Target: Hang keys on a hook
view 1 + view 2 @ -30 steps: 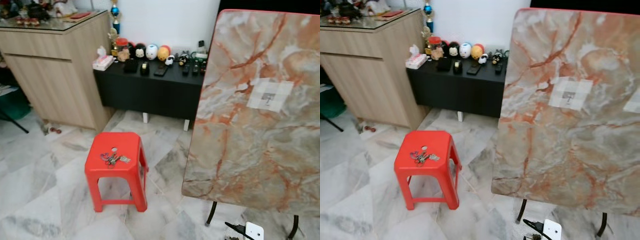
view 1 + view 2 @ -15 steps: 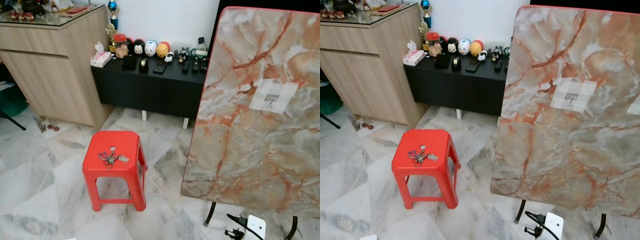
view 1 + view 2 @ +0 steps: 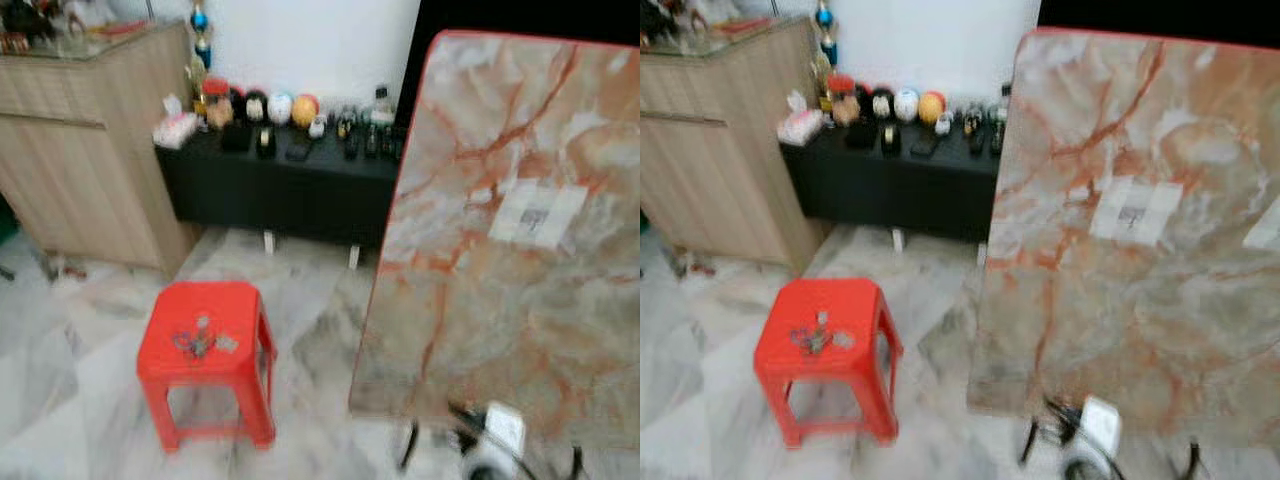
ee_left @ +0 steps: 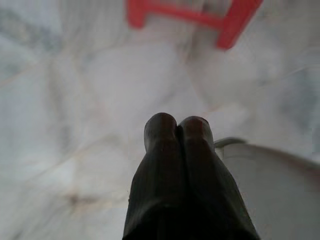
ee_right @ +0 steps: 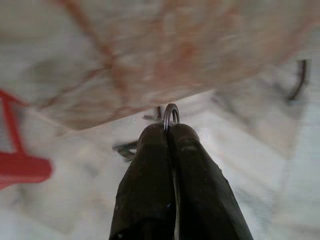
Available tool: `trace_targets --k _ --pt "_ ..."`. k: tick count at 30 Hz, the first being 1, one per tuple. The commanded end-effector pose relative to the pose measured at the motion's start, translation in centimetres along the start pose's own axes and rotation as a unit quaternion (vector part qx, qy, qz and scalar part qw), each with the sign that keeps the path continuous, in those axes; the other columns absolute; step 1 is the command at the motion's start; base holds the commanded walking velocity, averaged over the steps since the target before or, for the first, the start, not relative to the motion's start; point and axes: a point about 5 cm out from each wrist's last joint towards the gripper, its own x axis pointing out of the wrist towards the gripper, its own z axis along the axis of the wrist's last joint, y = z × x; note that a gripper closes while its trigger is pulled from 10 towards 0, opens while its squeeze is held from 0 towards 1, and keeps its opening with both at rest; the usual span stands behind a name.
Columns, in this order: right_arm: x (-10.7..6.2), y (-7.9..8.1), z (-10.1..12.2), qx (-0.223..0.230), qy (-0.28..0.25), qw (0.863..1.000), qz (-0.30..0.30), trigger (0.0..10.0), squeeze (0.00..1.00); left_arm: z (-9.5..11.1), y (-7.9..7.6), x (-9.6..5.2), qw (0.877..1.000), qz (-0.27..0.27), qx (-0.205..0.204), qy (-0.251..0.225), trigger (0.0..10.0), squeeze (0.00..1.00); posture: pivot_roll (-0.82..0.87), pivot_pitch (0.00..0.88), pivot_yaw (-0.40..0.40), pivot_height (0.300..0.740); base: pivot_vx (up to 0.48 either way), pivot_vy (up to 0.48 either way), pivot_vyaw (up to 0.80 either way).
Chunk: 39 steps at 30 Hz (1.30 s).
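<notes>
Lying on the seat of a red plastic stool (image 3: pixel 205 345), a bunch of keys (image 3: pixel 194 342) was seen, too blurred for single keys to be told apart. Beside the stool stood a tilted marble-patterned tabletop (image 3: pixel 510 250), cut off at the frame edge, with a pale patch (image 3: pixel 540 213) whose hook could not be made out. The left gripper (image 4: pixel 178 121) was pressed together over the floor. The right gripper (image 5: pixel 170 128) was pinched on a small metal ring (image 5: pixel 171 113).
</notes>
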Motion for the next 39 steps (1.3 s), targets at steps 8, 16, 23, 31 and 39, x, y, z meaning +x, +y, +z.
trace_targets --k 8,16,23,31,39 --pt "0.5 0.7 2.9 0.012 -0.068 0.997 -0.029 10.0 0.0 0.1 -0.3 0.1 1.0 0.009 -0.003 0.0 10.0 0.0 0.21 0.0 -0.066 0.74 0.031 0.0 0.0" --pt "0.3 0.1 8.6 -0.003 -0.207 0.973 -0.097 10.0 0.0 0.0 -1.6 0.3 1.0 0.001 0.001 0.003 10.0 0.0 0.2 0.0 -0.065 0.74 0.0 0.0 0.0" --pt "-1.3 1.7 14.8 -0.086 -0.37 0.919 -0.111 10.0 0.0 0.0 -1.7 0.3 1.0 -0.001 0.004 0.003 10.0 0.0 0.19 0.0 -0.064 0.74 0.0 0.0 0.0" --pt "-3.0 2.5 17.2 -0.106 -0.447 0.875 -0.154 10.0 0.0 -1.6 0.8 -0.7 1.0 0.011 0.001 0.012 10.0 0.0 0.2 0.0 -0.065 0.74 0.0 0.0 0.0" --pt "-5.1 3.5 18.3 -0.172 -0.512 0.828 -0.152 10.0 0.0 -1.0 0.3 -0.4 1.0 0.007 0.005 0.008 10.0 0.0 0.19 0.0 -0.069 0.74 0.0 0.0 0.0"
